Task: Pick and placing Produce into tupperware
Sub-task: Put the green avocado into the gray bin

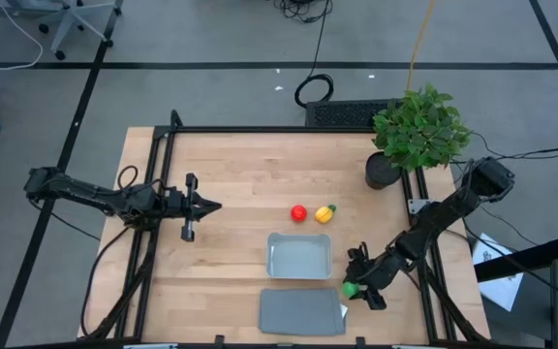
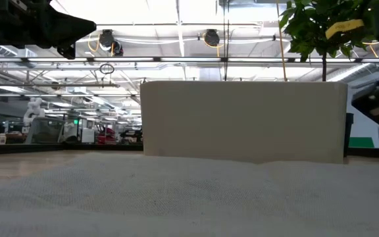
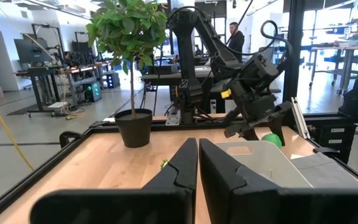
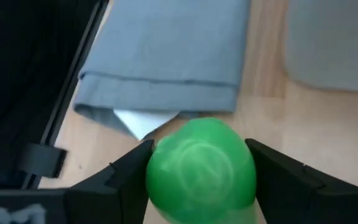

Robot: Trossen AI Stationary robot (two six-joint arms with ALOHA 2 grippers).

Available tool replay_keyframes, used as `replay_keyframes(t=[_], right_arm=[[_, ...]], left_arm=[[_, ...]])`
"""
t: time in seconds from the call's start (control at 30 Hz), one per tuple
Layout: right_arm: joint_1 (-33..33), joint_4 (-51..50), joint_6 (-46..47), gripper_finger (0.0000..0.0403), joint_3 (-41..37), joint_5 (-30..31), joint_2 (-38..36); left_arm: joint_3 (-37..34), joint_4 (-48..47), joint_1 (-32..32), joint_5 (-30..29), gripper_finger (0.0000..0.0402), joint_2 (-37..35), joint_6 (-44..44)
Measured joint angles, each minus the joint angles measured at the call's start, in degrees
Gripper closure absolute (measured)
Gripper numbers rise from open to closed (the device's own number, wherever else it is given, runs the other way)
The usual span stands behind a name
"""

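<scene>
The green round piece (image 4: 201,165) sits between my right gripper's (image 1: 355,285) fingers, beside the folded grey cloth's right edge and near the tupperware's near right corner. The translucent tupperware (image 1: 299,257) lies mid-table with nothing visible in it. The red round piece (image 1: 298,212) and the yellow piece with the green tip (image 1: 325,214) rest on the wood just beyond it. My left gripper (image 1: 211,206) hovers at table left, shut, pointing toward the right (image 3: 197,163). My right gripper pinches the green round piece across its middle (image 4: 160,168), one finger (image 4: 126,174) on each side. The fingers slant down from the table's right side. In the left wrist view the piece (image 3: 271,139) shows above the tupperware's far rim, apparently off the table.
The folded grey cloth (image 1: 301,312) lies at the near edge, below the tupperware, with a white slip (image 4: 143,119) peeking from under it. The potted plant (image 1: 419,131) stands at the far right corner. A pale box (image 2: 242,118) blocks the low view.
</scene>
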Motion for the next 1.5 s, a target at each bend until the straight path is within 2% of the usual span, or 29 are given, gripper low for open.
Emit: replay_keyframes(t=[0.23, 0.57, 0.73, 0.93, 1.23, 1.5], right_arm=[[-4.1, -3.7, -1.5, 0.0183, 0.6, -1.5, -5.8], [-7.4, -19.1, -7.2, 0.0184, 10.3, -1.3, -8.3], [-9.4, -19.1, -9.2, 0.0183, 13.1, -0.8, -8.3], [-11.3, -18.4, -10.1, 0.0182, 14.3, 3.3, -8.3], [-14.1, -18.1, -17.7, 0.0182, 16.8, 3.2, -8.3], [-19.8, -18.9, -21.5, 0.0187, 18.9, -2.6, -8.3]], left_arm=[[0.0, -0.6, 0.0, 0.0, 0.0380, 0.0, -0.2], [0.0, -2.0, 0.0, 0.0, 0.0380, 0.0, -0.2], [0.0, -2.0, 0.0, 0.0, 0.0380, 0.0, -0.2], [0.0, -2.0, 0.0, 0.0, 0.0380, 0.0, -0.2], [0.0, -2.0, 0.0, 0.0, 0.0380, 0.0, -0.2], [0.0, -2.0, 0.0, 0.0, 0.0380, 0.0, -0.2]])
